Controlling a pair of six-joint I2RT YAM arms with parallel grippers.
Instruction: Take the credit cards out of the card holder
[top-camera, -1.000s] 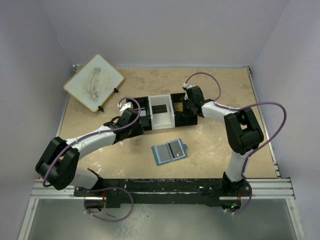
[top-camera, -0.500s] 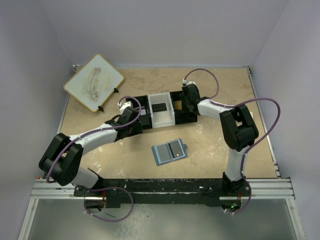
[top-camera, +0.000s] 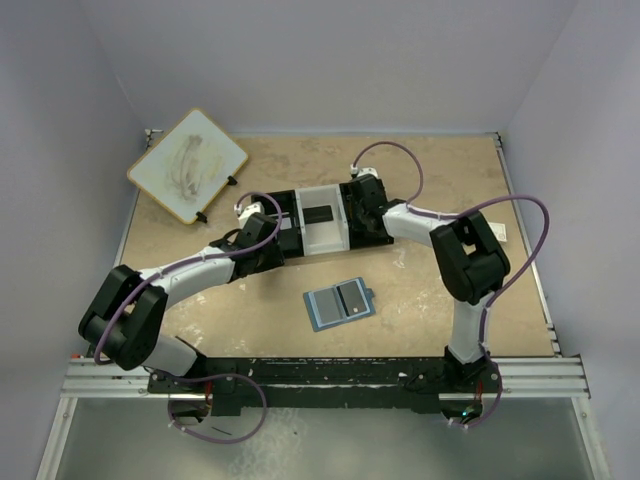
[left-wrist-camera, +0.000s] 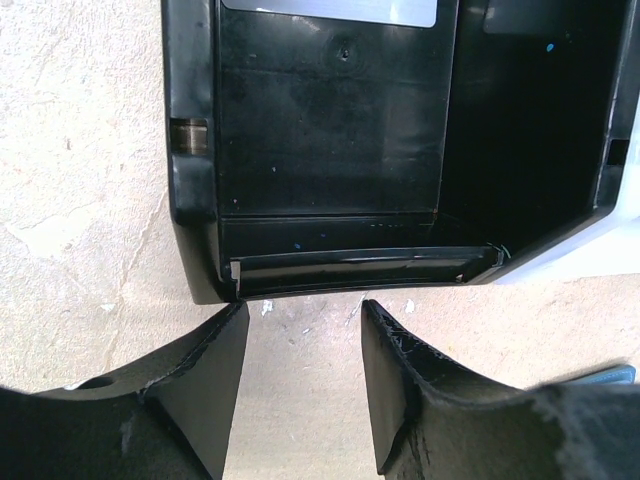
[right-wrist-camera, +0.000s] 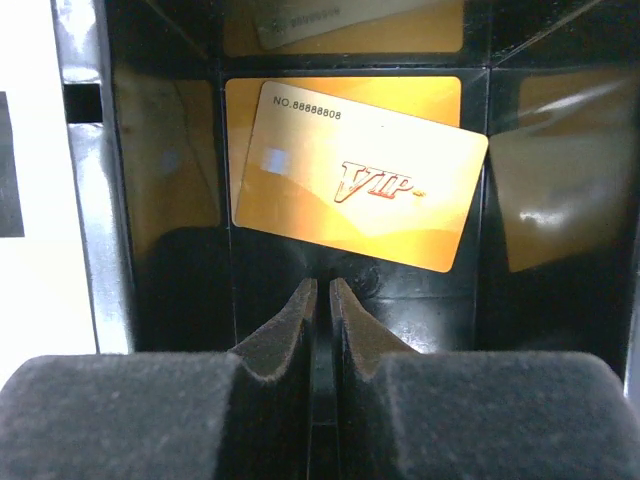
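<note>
The blue card holder (top-camera: 338, 303) lies open and flat on the table in front of the tray, with no gripper near it. A gold VIP card (right-wrist-camera: 360, 185) lies flat in the tray's right black compartment. My right gripper (right-wrist-camera: 322, 290) hangs just over that compartment, shut with nothing between its fingers, its tips just short of the card's near edge. My left gripper (left-wrist-camera: 303, 330) is open and empty above bare table, at the near rim of the tray's left black compartment (left-wrist-camera: 330, 180). A grey card (left-wrist-camera: 330, 10) lies at that compartment's far end.
The black-and-white three-compartment tray (top-camera: 325, 245) stands mid-table, and a dark card (top-camera: 320, 215) lies in its white middle section. A tilted whiteboard (top-camera: 187, 165) rests at the back left corner. Grey walls close in the table on three sides.
My right arm has swung left and its gripper has shifted over the tray's right compartment. The left arm and the card holder have hardly moved.
</note>
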